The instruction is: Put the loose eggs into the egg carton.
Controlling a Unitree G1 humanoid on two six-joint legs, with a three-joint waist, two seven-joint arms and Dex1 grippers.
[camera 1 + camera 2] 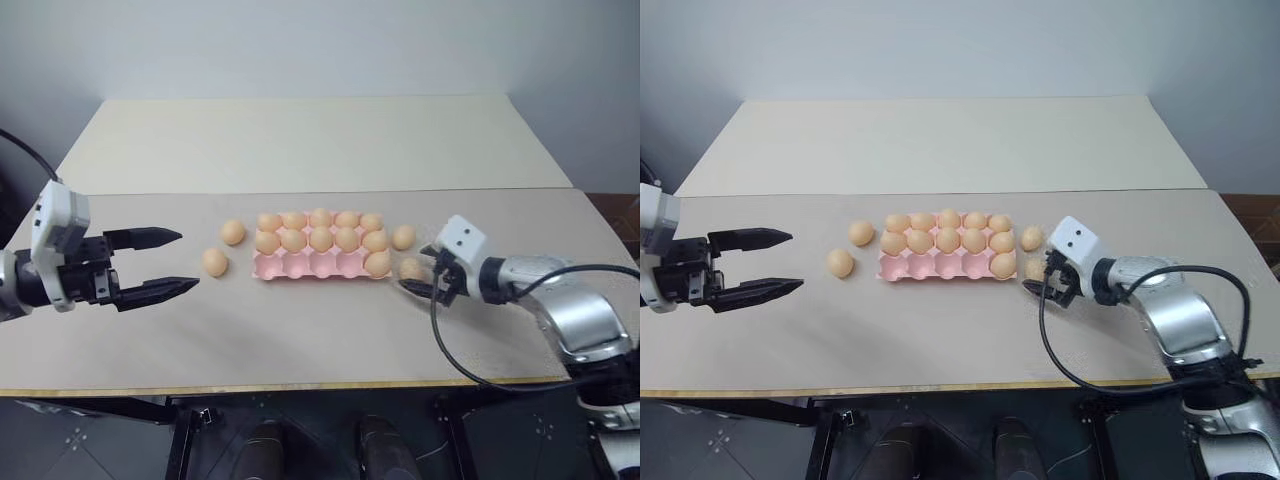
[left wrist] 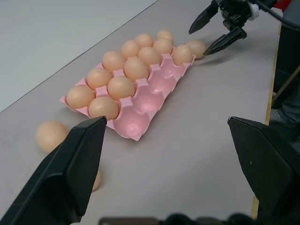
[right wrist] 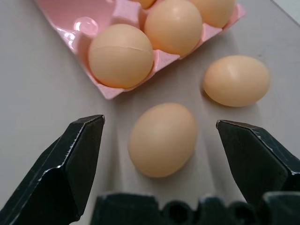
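Egg carton (image 1: 318,264) first: the pale-pink tray lies at the centre of the frame on the beige table (image 1: 300,340), with four loose eggs around it.

Start with what is nearest you. The front row of the tray has four bare cups and one egg, at its right end; the two rows behind look full, so four cups wait for four eggs.

Your right gripper (image 3: 159,154), at lower right of the head view, has its jaws spread wide and holds nothing. The near right-hand egg (image 3: 162,138) sits squarely between its fingers (image 3: 70,164) in the wrist view, just beside the tray's right end, with no contact visible yet. I judge this pick to be the step in hand. Bring the fingers level with the egg's widest part before closing, and close gently, since the shell is smooth and will likely slip or roll. Watch the second right-hand egg (image 3: 236,80) just behind it, and the tray corner: a wide finger could nudge either.

Your left gripper (image 1: 165,262), at middle left, is also wide open and empty, pointing toward the tray. Of the two left-hand eggs, the near one (image 1: 215,262) lies just ahead of it, and the other (image 1: 233,232) a little farther back.

Beyond the tray the table is bare up to the wall (image 1: 320,45).
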